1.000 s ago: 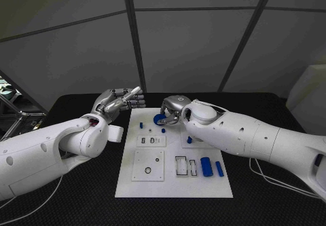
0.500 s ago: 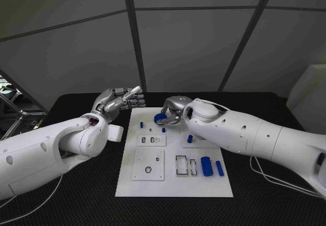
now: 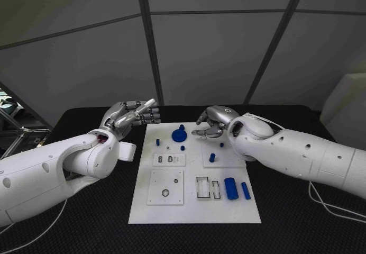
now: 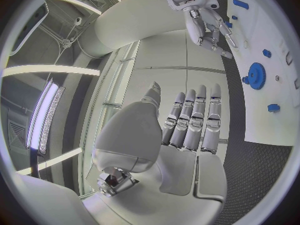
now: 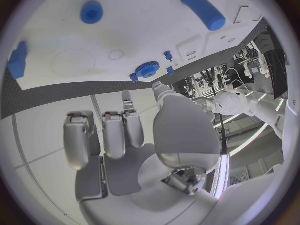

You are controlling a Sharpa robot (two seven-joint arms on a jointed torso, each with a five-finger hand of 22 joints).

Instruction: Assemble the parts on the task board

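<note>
Right hand point(image 3: 211, 126), fingers loosely curled and holding nothing, hovers at three o'clock of the blue gear point(image 3: 179, 135) seated at the task board point(image 3: 194, 209)'s twelve o'clock end; a careless sweep could unseat it. Left hand point(image 3: 134, 114) hangs open above the desk point(image 3: 76, 211).

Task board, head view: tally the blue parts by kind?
Gears: 2
Long cylinders: 2
Small pegs: 4
Total: 8
</note>
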